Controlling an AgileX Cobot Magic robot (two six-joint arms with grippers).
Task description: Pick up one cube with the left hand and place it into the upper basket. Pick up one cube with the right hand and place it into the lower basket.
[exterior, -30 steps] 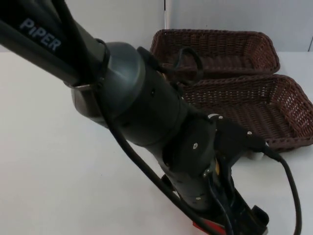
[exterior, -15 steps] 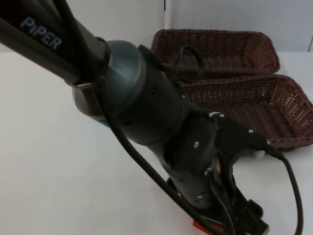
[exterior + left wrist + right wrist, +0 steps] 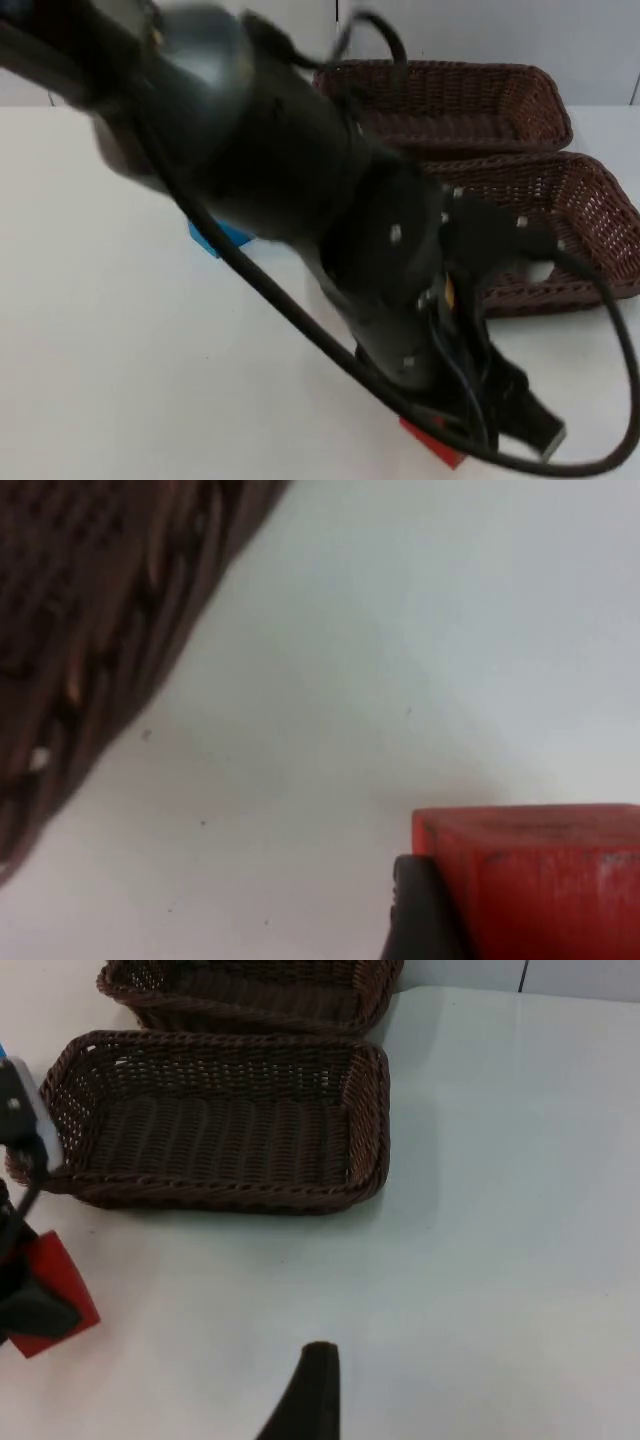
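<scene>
My left gripper is low over the table's front edge, shut on a red cube. In the left wrist view the red cube sits against a black fingertip. The right wrist view shows the same red cube held beside the lower basket. A blue cube lies on the table, partly hidden behind the left arm. The upper basket and the lower basket stand one behind the other at the back right. My right gripper waits over bare table in front of the baskets.
Both brown wicker baskets hold nothing that I can see. The upper basket lies just beyond the lower one. The bulky left arm crosses the middle of the table. White table lies open at the left.
The left arm has swung and risen, uncovering the blue cube. The gripper and the red cube have risen slightly near the front edge.
</scene>
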